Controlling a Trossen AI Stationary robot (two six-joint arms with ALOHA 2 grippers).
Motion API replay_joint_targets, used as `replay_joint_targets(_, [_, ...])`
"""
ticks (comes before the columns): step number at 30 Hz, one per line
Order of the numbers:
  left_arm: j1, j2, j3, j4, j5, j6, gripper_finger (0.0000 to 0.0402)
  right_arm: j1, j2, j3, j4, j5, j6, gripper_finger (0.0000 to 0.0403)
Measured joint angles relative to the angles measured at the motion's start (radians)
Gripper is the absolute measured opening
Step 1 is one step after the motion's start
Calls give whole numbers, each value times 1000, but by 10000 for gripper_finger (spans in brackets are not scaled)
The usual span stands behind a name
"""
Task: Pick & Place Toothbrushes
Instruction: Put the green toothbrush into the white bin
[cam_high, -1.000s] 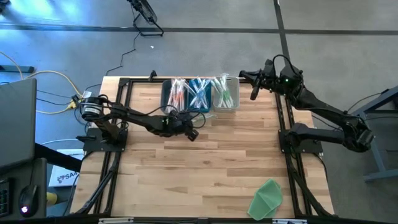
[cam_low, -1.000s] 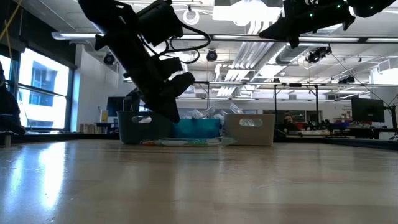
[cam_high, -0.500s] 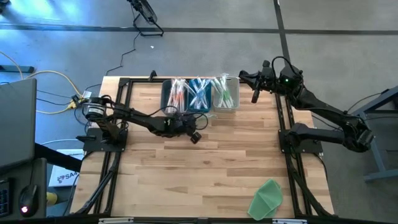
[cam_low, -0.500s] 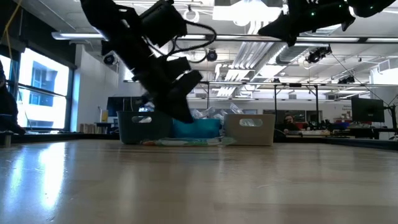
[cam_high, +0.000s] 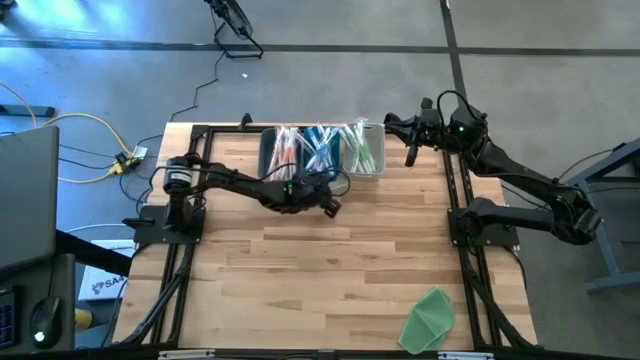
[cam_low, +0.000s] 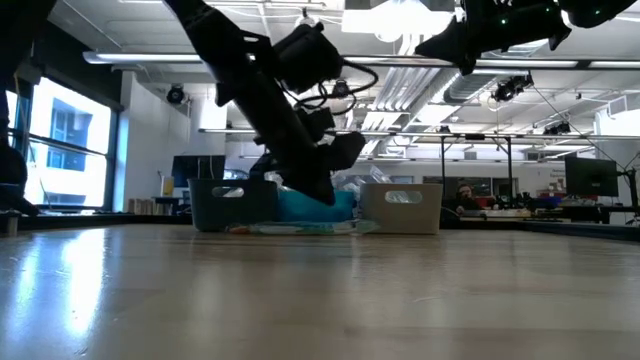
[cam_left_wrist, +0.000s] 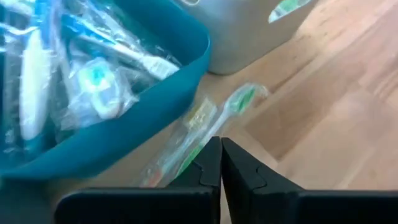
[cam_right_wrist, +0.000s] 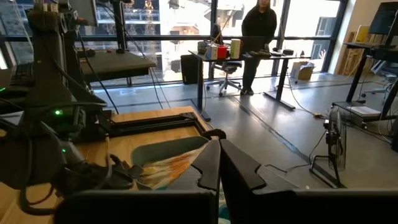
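Note:
Three bins stand in a row at the table's far edge: a dark grey one (cam_high: 272, 150), a teal one (cam_high: 320, 150) and a light grey one (cam_high: 362, 150), each holding several wrapped toothbrushes (cam_left_wrist: 93, 81). A wrapped green toothbrush (cam_left_wrist: 239, 102) lies flat on the table in front of the teal bin (cam_left_wrist: 124, 137). My left gripper (cam_left_wrist: 221, 149) hangs shut just above it, slanting down, with nothing between its fingers. My right gripper (cam_high: 408, 152) is shut and empty, raised level to the right of the bins.
A green cloth (cam_high: 430, 318) lies near the table's front right corner. A black frame (cam_high: 455, 200) runs along the table's sides. More wrapped packets (cam_low: 300, 228) lie on the table along the front of the bins. Bare wood (cam_high: 320, 270) spreads across the middle and near side.
My left gripper has moved toward the table's right edge along the front of the bins, from before the dark grey bin to before the teal one, staying low over the table. My right arm has kept its place.

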Motion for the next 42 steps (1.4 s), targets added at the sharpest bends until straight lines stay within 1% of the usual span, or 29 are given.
replay_joint_targets(3, [15, 3, 8, -78, 7, -54, 1, 0, 0, 0, 0, -2, 1, 3])
replay_joint_targets(7, [19, 10, 8, -141, 17, -124, 1, -9, 0, 0, 0, -23, -1, 3])
replay_joint_targets(10, [16, 10, 8, -139, 39, -133, 0, -21, 0, 0, 0, -26, -1, 3])
replay_joint_targets(17, [14, 11, 8, -148, 40, -175, 0, -41, 0, 0, 0, -27, 2, 3])
replay_joint_targets(21, [14, 50, 6, -149, 39, -201, 0, -45, 0, 0, 0, -27, 2, 3])
replay_joint_targets(23, [14, 65, 6, -118, 46, -202, 0, -45, 0, 0, 0, -27, 1, 3])
replay_joint_targets(30, [-5, 73, 11, -99, 96, -202, 0, -45, 0, 0, 3, -27, 2, 3])
replay_joint_targets(36, [-62, 61, 13, -107, 200, -210, 0, -45, 0, 0, 5, -27, 2, 3])
replay_joint_targets(39, [-95, 61, 37, -140, 227, -228, 0, -45, 0, 0, 5, -43, 2, 3])
replay_joint_targets(42, [-113, 64, 74, -201, 226, -228, 0, -45, 0, 0, 4, -49, 2, 3])
